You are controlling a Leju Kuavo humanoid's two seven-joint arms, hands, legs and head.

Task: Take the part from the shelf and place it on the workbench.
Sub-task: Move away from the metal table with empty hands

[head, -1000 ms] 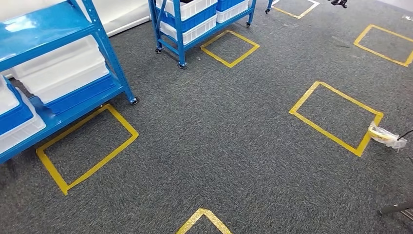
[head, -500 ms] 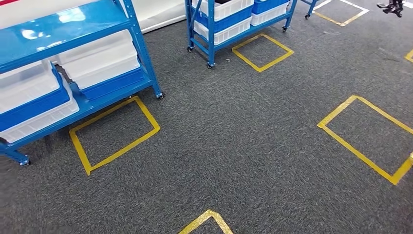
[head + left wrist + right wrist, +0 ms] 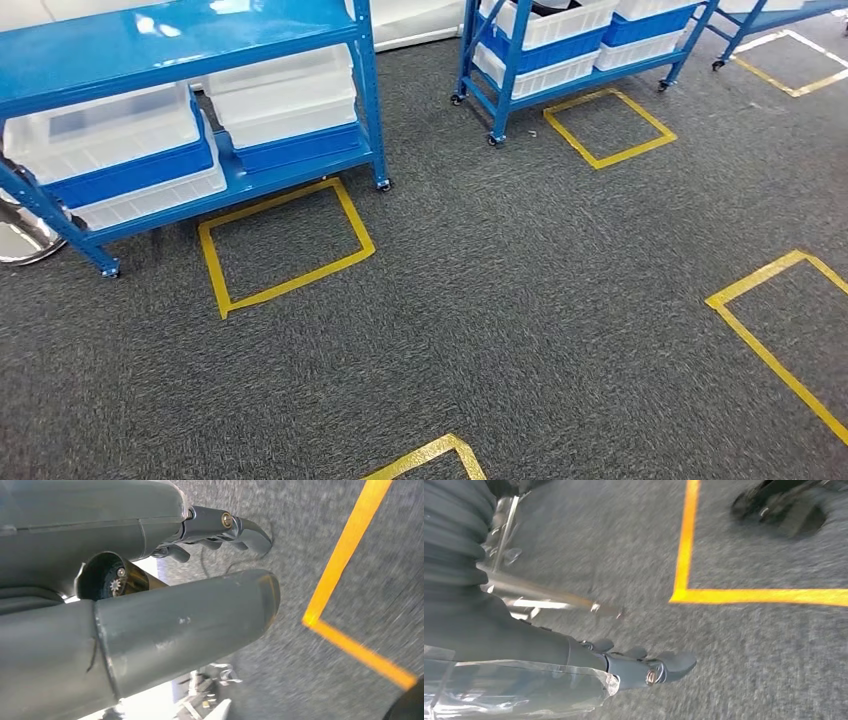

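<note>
Across the head view, the whole scene has shifted rightward since the earlier frames: camera turn, not object motion. Blue shelf (image 3: 180,40), previously cut off at left, now shows nearly its full width. White bins (image 3: 100,125) sit on its lower tier over blue trays; part to be taken cannot be made out. Second blue rack (image 3: 560,40) farther back. Floor: grey carpet (image 3: 500,300), yellow tape squares (image 3: 285,245). Left hand (image 3: 220,527) hangs, fingers slack, holding nothing. Right hand (image 3: 644,667) likewise, fingers loose and apart.
</note>
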